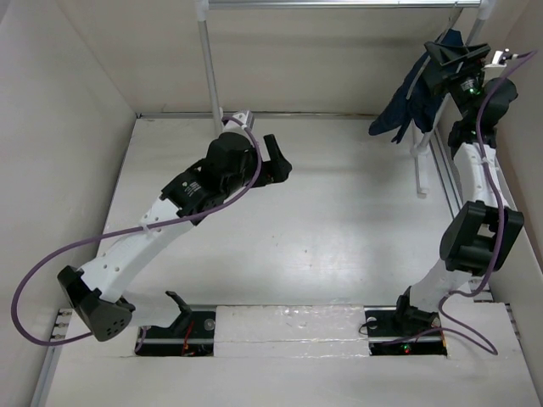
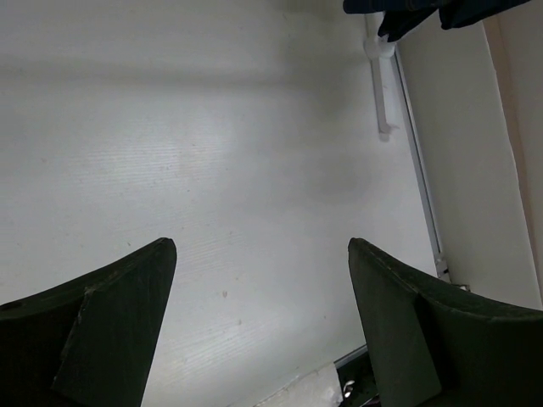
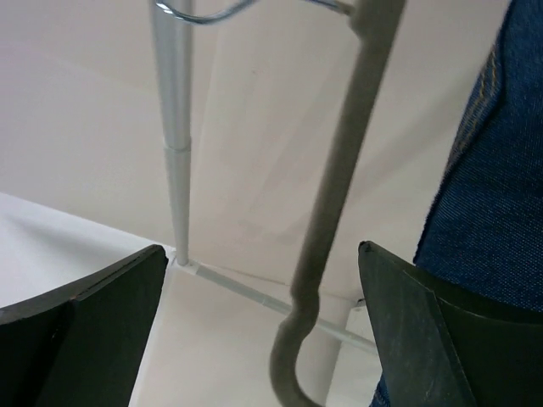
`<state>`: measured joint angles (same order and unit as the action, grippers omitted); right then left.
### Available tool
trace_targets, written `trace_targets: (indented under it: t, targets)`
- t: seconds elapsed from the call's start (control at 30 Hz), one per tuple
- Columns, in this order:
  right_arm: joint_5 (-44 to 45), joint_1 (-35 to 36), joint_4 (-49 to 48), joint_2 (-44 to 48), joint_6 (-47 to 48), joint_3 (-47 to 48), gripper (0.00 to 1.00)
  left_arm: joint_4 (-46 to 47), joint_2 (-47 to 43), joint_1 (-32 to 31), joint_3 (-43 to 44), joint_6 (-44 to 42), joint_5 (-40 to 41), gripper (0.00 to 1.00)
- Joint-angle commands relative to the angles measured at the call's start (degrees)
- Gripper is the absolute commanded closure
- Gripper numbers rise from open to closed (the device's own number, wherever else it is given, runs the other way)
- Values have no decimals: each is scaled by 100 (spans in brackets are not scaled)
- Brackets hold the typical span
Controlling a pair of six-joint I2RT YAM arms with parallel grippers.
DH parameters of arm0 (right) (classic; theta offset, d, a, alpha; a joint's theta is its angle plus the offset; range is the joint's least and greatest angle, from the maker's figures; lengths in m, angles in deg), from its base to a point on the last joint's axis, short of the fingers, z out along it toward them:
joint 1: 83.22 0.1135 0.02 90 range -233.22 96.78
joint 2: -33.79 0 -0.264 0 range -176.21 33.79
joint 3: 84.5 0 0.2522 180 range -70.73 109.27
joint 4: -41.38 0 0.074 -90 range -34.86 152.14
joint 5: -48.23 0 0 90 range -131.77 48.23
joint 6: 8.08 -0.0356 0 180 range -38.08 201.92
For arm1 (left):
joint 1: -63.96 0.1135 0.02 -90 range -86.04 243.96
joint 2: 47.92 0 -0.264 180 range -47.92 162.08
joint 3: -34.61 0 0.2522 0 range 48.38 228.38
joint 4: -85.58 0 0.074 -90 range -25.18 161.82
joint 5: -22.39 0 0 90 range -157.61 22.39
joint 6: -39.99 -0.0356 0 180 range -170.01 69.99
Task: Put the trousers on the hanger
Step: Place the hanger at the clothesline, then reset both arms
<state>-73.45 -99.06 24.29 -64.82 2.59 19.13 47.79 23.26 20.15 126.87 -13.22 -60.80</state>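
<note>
Far back-rt, crumpled navy denim trousers (image 1: pixel 405 106) hang; L gripper (image 2: pixel 261 250), R gripper (image 3: pixel 261 250) wide.

Left claw (image 1: pixel 278 161) over bare surface (image 1: pixel 339 237), free all round; right claw (image 1: pixel 456 58) boxed in, trousers (image 1: pixel 405 106) just beside, hanger (image 3: pixel 339 170) and rack pole (image 3: pixel 174 127) ahead

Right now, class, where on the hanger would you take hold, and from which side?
Grip the hanger on its bare grey bar, coming from the side away from the trousers hanging beside it. There the bar is thin and uncovered, and it runs between the fingers of the open right hand, so closing across it looks simplest.
</note>
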Motion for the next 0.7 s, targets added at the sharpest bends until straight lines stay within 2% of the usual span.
trace_targets:
  t: [0.0,0.3,0.4,0.47,0.5,0.53,0.6,0.67]
  targets:
    - [-128,-235,-168,700,522,-12,0,-180,203,-5,630,-234,303,1]
    - [-110,-534,975,1747,1859,-539,0,-154,283,-5,1053,-577,233,1]
    - [-137,-587,1063,2528,2342,-1206,0,-84,221,-5,1097,-665,102,1]
    - [-241,-587,1386,3293,2991,-1854,0,-14,82,-5,1010,-761,-4,1]
    - [-285,-500,1641,3574,3289,-2076,0,21,11,-5,922,-762,5,1]
    - [-86,-308,1974,3838,4049,-2287,0,82,-85,-5,791,-753,13,1]
    - [336,421,3650,4524,4888,-2657,0,197,-340,-5,334,-700,22,1]
    - [733,974,4024,4998,5401,-3200,0,232,-577,-5,-121,-630,-21,1]
